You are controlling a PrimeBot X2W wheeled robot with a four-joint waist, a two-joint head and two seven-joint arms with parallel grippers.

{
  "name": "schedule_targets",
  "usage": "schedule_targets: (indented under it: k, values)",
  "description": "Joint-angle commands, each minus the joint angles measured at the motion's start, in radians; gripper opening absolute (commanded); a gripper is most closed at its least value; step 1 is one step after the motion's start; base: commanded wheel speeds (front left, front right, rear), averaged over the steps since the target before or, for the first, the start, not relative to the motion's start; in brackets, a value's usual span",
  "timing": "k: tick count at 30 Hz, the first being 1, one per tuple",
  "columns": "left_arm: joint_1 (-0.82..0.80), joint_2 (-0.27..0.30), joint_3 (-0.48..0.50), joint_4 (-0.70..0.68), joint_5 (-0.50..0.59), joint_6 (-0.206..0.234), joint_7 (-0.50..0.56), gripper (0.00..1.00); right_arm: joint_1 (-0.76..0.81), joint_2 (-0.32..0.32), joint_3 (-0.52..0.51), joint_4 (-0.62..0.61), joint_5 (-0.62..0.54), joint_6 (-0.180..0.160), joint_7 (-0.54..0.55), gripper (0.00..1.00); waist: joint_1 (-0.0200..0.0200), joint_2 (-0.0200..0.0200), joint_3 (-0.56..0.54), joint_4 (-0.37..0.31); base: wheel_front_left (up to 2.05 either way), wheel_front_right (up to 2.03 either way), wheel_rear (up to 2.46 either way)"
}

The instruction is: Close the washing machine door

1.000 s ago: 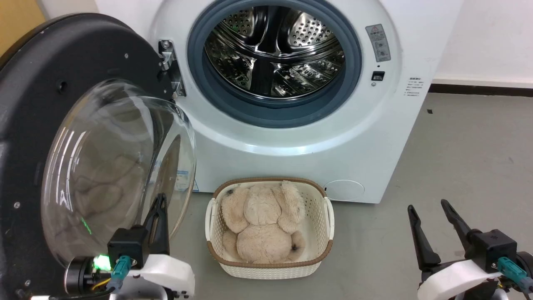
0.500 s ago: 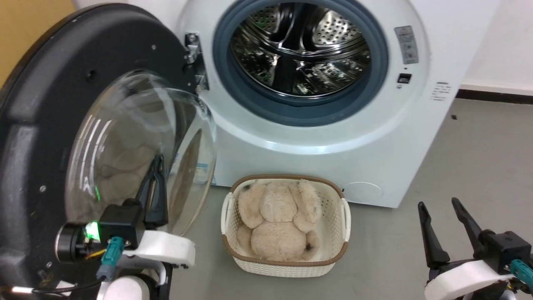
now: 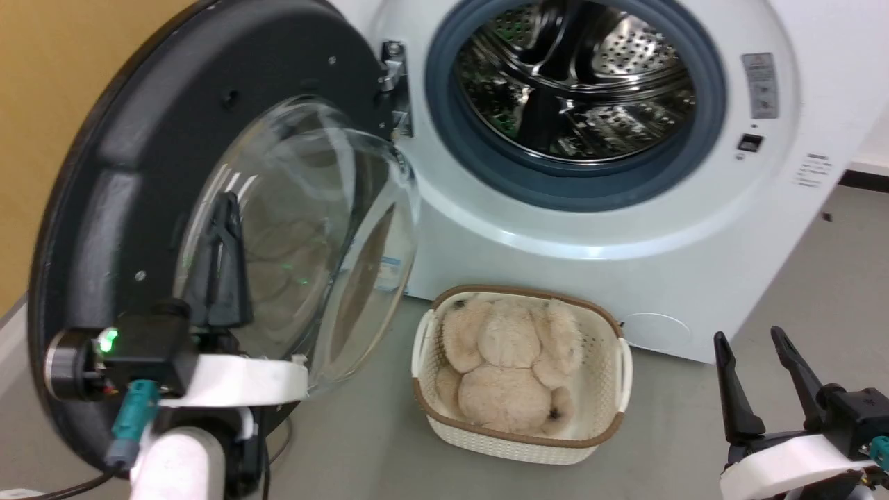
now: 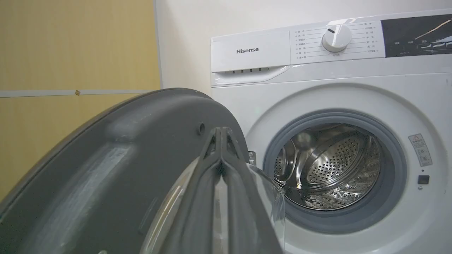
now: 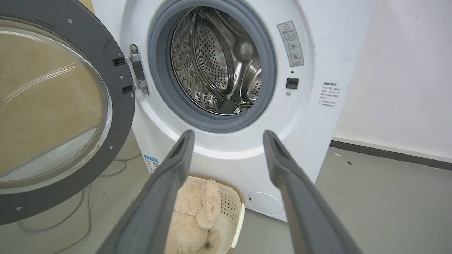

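The washing machine door (image 3: pixel 132 146) stands swung open at the left, its matte black inner face and bulging glass bowl (image 3: pixel 340 229) turned toward me. My left gripper (image 3: pixel 223 201) is shut and empty, fingers pointing up over the bowl's left side. In the left wrist view those fingers (image 4: pixel 220 132) rise in front of the door (image 4: pixel 123 158), whether touching it I cannot tell. The white washing machine (image 3: pixel 555 229) shows its steel drum (image 3: pixel 576 76) inside a grey gasket. My right gripper (image 3: pixel 748 335) hangs open low at the right, aimed at the machine's front (image 5: pixel 227 133).
A cream basket (image 3: pixel 597 444) holding a beige plush toy (image 3: pixel 517 368) sits on the grey floor just below the drum opening. A yellow wall (image 3: pixel 55 104) lies behind the door. A thin cable (image 5: pixel 70 218) runs along the floor under the door.
The head camera has turned left, sliding the whole scene right. My left gripper has risen and moved from the bowl's lower right edge to its left side. The right gripper has shifted a little nearer the basket.
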Motion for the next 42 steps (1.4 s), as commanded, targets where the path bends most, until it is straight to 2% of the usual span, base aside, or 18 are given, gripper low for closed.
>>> schedule_targets:
  k: [1,14,19,24,28,34,39,42]
  values:
    - [-0.025,0.004,0.007,-0.015,-0.008,-0.002,-0.009,0.00,-0.013,0.002,-0.007,0.002,0.007,0.000,-0.011,1.00,0.0000,0.0000,0.002,0.018,0.00,0.00,0.00]
    - [-0.089,-0.002,0.125,-0.132,-0.040,-0.026,-0.037,0.00,-0.032,0.003,-0.009,0.013,0.019,0.000,-0.038,1.00,0.0000,0.0000,0.023,0.100,0.00,0.00,0.00]
    - [-0.112,-0.010,0.226,-0.158,-0.090,-0.046,-0.047,0.00,-0.043,0.003,-0.008,0.020,0.022,0.000,-0.049,1.00,0.0000,0.0000,0.032,0.124,0.00,0.00,0.00]
    - [-0.134,-0.020,0.355,-0.153,-0.173,-0.087,-0.057,0.00,-0.049,0.003,-0.009,0.025,0.025,0.001,-0.059,1.00,0.0000,0.0000,0.038,0.148,0.00,0.00,0.00]
    - [-0.142,-0.024,0.443,-0.110,-0.260,-0.119,-0.066,0.00,-0.053,0.003,-0.012,0.028,0.027,0.001,-0.068,1.00,0.0000,0.0000,0.044,0.166,0.00,0.00,0.00]
    - [-0.153,-0.025,0.564,0.021,-0.428,-0.143,-0.078,0.00,-0.058,0.004,-0.024,0.031,0.025,0.001,-0.080,1.00,0.0000,0.0000,0.055,0.192,0.00,0.00,0.00]
    - [-0.153,-0.025,0.606,0.172,-0.570,-0.156,-0.089,0.00,-0.060,0.004,-0.034,0.032,0.024,0.001,-0.091,1.00,0.0000,0.0000,0.064,0.215,0.00,0.00,0.00]
    - [-0.149,-0.025,0.591,0.238,-0.684,-0.160,-0.095,0.00,-0.061,0.004,-0.040,0.032,0.024,0.001,-0.097,1.00,0.0000,0.0000,0.069,0.228,0.00,0.00,0.00]
